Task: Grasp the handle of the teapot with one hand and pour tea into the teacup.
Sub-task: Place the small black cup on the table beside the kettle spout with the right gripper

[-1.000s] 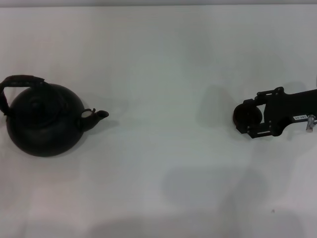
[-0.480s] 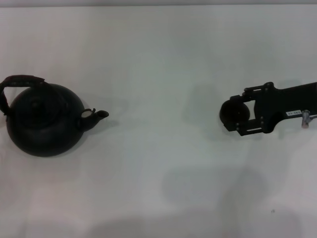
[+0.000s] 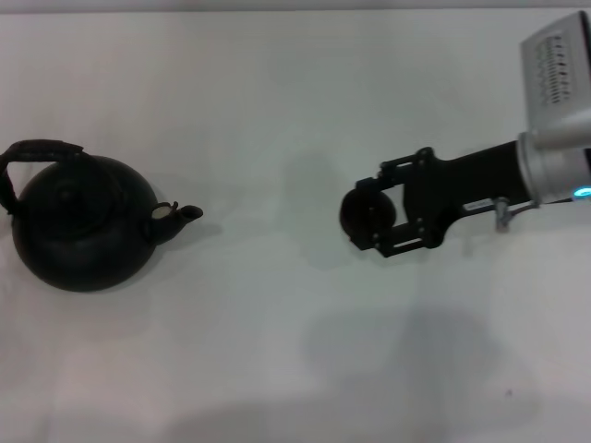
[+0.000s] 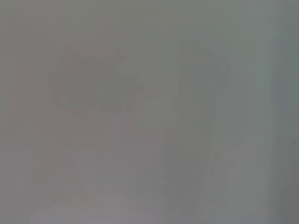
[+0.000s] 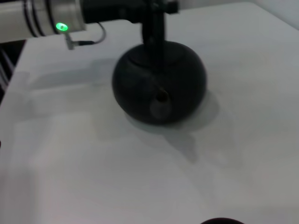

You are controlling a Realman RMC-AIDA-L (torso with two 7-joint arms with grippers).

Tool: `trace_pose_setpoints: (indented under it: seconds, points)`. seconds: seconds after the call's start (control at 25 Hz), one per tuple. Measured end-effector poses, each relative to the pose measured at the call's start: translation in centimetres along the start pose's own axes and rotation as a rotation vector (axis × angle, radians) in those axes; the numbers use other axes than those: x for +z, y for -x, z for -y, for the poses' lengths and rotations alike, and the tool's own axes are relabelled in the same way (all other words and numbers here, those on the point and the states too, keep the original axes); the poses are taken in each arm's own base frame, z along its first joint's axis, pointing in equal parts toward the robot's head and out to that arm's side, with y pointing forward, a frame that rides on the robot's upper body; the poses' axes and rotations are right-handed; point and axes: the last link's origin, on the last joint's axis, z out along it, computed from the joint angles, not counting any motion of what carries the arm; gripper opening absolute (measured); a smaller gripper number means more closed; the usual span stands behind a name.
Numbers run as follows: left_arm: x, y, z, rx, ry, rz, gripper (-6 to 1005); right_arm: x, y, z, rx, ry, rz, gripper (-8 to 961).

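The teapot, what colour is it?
Black all over. The teapot shows best in the head view, on the white table.

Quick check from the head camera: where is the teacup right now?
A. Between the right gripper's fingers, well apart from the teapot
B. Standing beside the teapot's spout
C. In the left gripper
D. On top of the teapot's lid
A: the teacup sits between the right gripper's fingers, with bare table between it and the teapot on the left.
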Motion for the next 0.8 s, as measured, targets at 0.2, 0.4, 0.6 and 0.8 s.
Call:
trace_pose_setpoints:
  seconds: [0.2, 0.4, 0.6, 0.8]
  points:
    - [0.0, 0.0, 0.0, 0.001, 0.000, -0.001, 850, 2.0, 1.1, -0.2, -0.051, 0.009, -0.012, 721]
    - [0.0, -0.1, 0.0, 0.003, 0.000, -0.002, 851, 3.6, 1.3, -0.5, -0.087, 0.001, -0.038, 720]
    - [0.0, 0.0, 0.1, 0.006, -0.001, -0.002, 851, 4.2, 0.8, -0.6, -0.090, -0.018, -0.058, 720]
    - [0.1, -0.1, 0.1, 0.008, -0.001, -0.003, 851, 4.2, 0.1, -0.6, -0.071, -0.033, -0.066, 721]
